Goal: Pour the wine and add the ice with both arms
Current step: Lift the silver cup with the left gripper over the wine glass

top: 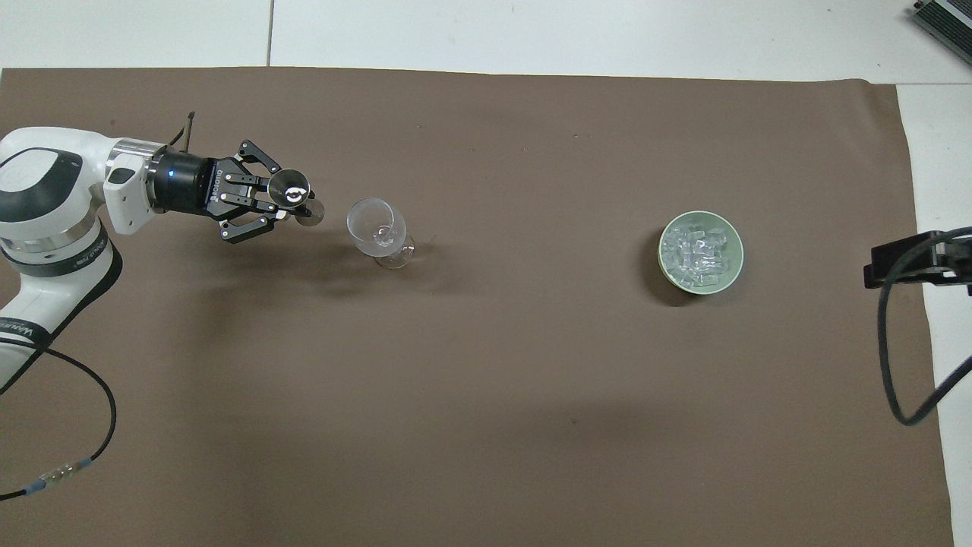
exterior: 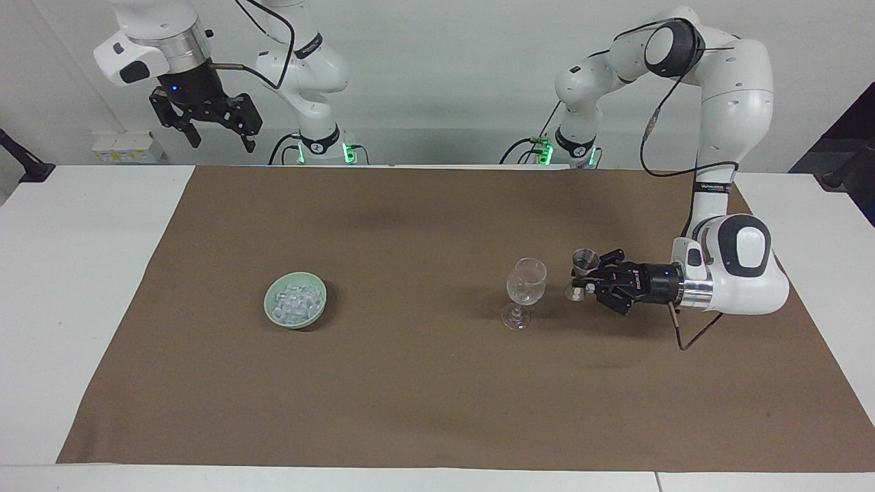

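An empty-looking stemmed glass (exterior: 526,281) (top: 373,224) stands on the brown cloth toward the left arm's end. Beside it my left gripper (exterior: 582,279) (top: 285,200) reaches in level, shut on the waist of an upright metal jigger (exterior: 586,261) (top: 289,188). The jigger is a little apart from the glass's bowl. No wine shows, and I cannot tell what the jigger holds. The ice (exterior: 296,298) (top: 695,249) fills a pale green bowl (exterior: 302,322) (top: 663,267) toward the right arm's end. My right gripper (exterior: 222,140) hangs open high above the table's right side, holding nothing.
The brown cloth (exterior: 424,396) (top: 486,395) covers most of the white table (exterior: 61,287). A small white box (exterior: 126,147) sits by the wall behind the right gripper. The left arm's black cable (top: 99,387) loops over the cloth.
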